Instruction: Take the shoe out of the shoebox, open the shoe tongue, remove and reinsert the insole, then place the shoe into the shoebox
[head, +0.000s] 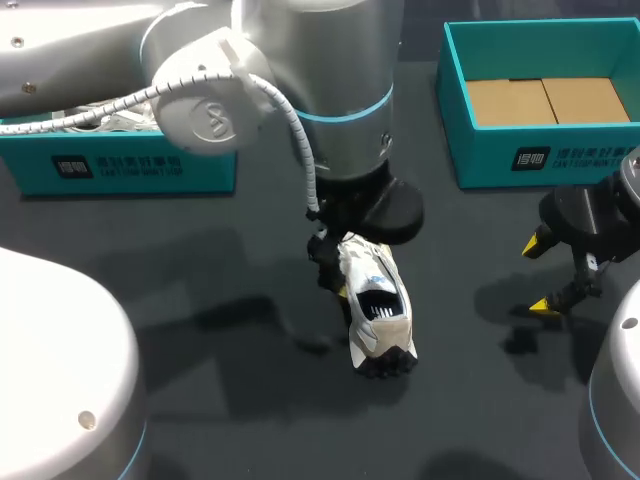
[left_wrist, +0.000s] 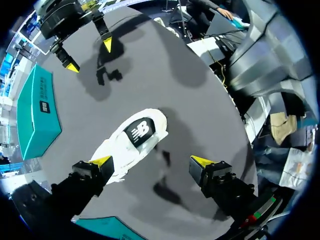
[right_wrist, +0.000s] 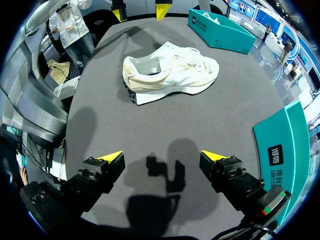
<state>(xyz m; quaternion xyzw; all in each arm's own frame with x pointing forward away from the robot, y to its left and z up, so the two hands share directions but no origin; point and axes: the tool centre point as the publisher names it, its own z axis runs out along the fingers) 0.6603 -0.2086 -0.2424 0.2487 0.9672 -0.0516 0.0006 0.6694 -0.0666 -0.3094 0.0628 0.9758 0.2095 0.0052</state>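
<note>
A white shoe (head: 378, 308) with a dark logo rests on the dark table, outside the boxes. My left gripper (head: 335, 272) hangs right over its far end. In the left wrist view the shoe (left_wrist: 132, 139) lies partly between the fingers of the left gripper (left_wrist: 152, 161), close to one fingertip, and the jaws stand open without gripping it. My right gripper (head: 540, 276) is open above bare table to the shoe's right. Seen from the right wrist, the shoe (right_wrist: 170, 75) lies well ahead of the open right gripper (right_wrist: 162, 156). The teal shoebox (head: 500, 160) stands at the back right, with only brown cardboard inside.
A second teal box (head: 130, 165) with white contents stands at the back left, partly behind my left arm. In the right wrist view a teal box (right_wrist: 285, 150) is close beside the right gripper. Bare tabletop lies in front of the shoe.
</note>
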